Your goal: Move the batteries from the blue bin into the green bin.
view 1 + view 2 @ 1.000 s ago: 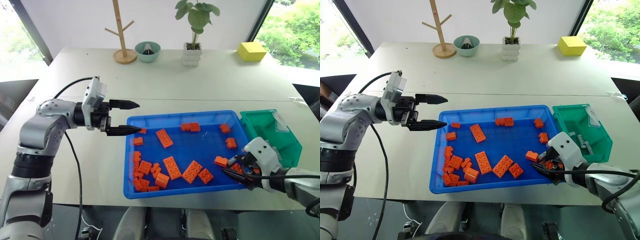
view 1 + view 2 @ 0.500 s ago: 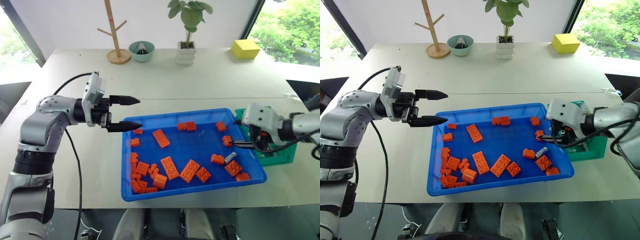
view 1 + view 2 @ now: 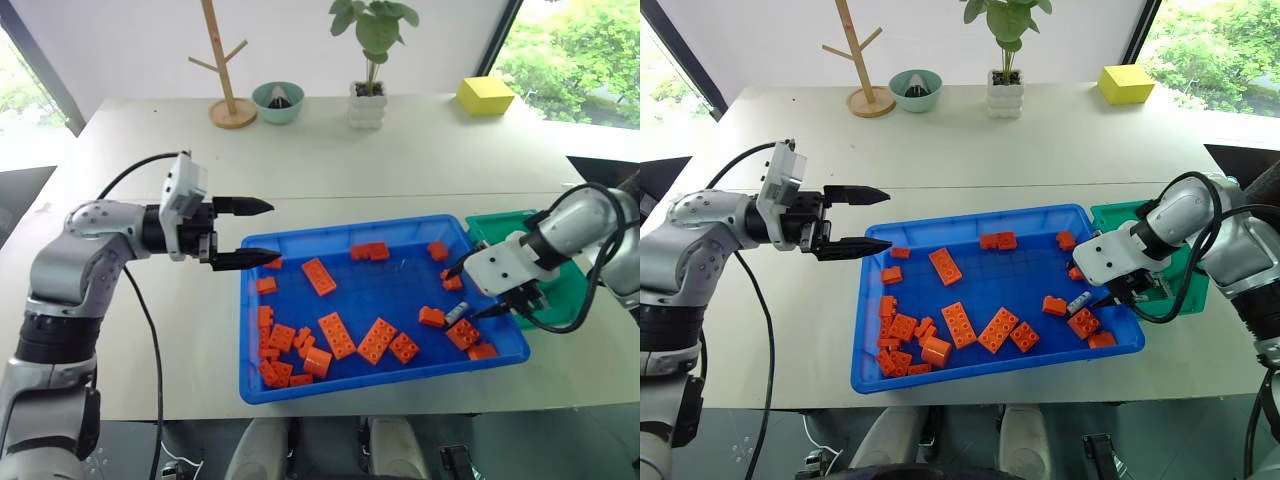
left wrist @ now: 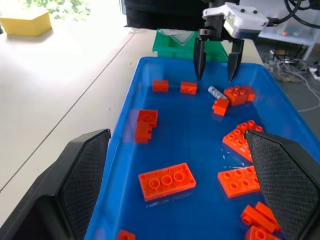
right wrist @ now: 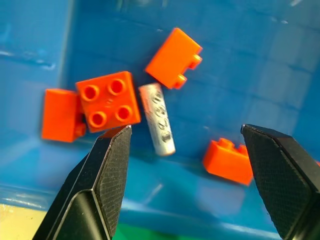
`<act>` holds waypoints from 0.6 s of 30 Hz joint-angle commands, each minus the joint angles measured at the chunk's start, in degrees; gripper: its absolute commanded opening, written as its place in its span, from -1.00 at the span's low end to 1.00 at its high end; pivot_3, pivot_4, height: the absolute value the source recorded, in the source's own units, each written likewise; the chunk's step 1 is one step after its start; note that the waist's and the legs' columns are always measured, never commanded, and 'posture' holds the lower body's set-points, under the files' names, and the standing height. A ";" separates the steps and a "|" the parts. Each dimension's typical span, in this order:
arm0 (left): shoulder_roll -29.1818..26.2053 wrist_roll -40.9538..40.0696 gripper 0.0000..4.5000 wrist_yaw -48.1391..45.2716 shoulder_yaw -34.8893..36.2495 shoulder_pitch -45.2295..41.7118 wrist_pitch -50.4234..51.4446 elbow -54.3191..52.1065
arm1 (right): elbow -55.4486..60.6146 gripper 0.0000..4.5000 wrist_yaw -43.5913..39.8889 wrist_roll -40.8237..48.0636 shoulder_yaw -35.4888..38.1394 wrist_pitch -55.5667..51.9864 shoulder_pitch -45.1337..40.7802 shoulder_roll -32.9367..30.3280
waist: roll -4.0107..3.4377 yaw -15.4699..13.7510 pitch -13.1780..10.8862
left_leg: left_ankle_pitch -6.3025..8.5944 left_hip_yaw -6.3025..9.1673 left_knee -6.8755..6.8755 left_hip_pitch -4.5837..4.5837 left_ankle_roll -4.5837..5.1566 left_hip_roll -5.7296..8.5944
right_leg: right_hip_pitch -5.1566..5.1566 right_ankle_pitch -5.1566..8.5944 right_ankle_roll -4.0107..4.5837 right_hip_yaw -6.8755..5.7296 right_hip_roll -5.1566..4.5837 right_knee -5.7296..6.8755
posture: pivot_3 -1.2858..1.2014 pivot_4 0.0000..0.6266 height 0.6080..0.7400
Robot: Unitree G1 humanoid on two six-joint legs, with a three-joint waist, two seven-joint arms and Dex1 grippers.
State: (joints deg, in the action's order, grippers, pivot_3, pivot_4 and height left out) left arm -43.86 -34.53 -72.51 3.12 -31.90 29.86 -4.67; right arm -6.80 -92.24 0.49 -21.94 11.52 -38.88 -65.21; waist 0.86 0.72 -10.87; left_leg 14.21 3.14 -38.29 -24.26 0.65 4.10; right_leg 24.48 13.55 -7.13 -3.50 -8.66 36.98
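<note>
Above battery (image 5: 157, 119), right hand (image 3: 470, 292) open.

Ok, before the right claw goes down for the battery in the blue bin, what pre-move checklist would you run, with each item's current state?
1. Right claw open: ok, fingers spread wide.
2. Right claw above the battery: ok, it lies between the fingers in the right wrist view.
3. Battery free to pinch: not ok, an orange four-stud brick touches one side and another brick crowds its end.
4. Right claw empty: ok.
5. Left claw out of the way: ok, open, at the blue bin's far corner.
6. Green bin has room: cannot tell.
</note>
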 commanded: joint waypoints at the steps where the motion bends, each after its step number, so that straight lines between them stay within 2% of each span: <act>1: -1.05 -1.36 1.00 -0.06 1.97 -0.39 0.26 -1.92 | -0.72 0.60 -0.20 -1.72 0.73 4.17 0.32 0.92 | 0.00 -0.06 0.00 | 0.00 0.00 0.00 0.00 -0.01 0.01 | 0.00 0.00 0.00 0.00 -0.01 0.00 | 0.03 -0.52 0.43; 11: -1.90 -2.86 1.00 -1.63 1.49 -2.72 2.15 -1.37 | -5.40 0.60 3.21 -7.16 0.22 19.61 2.48 2.36 | 0.05 -0.15 0.03 | -0.01 -0.01 -0.01 0.11 -0.02 0.04 | -0.11 0.00 0.00 0.02 -0.01 0.02 | 0.03 -0.52 0.43; 18: -1.68 -2.64 1.00 -1.94 1.22 -3.09 1.76 -0.72 | -6.80 0.60 3.54 -8.45 0.15 22.87 2.52 2.31 | 0.02 -0.14 0.01 | -0.02 -0.02 -0.02 0.11 -0.04 0.05 | -0.10 0.00 0.00 0.04 -0.01 0.03 | 0.03 -0.52 0.43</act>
State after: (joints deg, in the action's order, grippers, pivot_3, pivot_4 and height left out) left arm -44.98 -36.69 -74.25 3.14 -33.93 32.16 -4.66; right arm -13.05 -88.70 -7.26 -22.53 33.73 -36.20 -61.81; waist 0.87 0.59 -10.86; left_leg 14.19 3.12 -38.31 -24.14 0.61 4.15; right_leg 24.38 13.54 -7.13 -3.46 -8.67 37.02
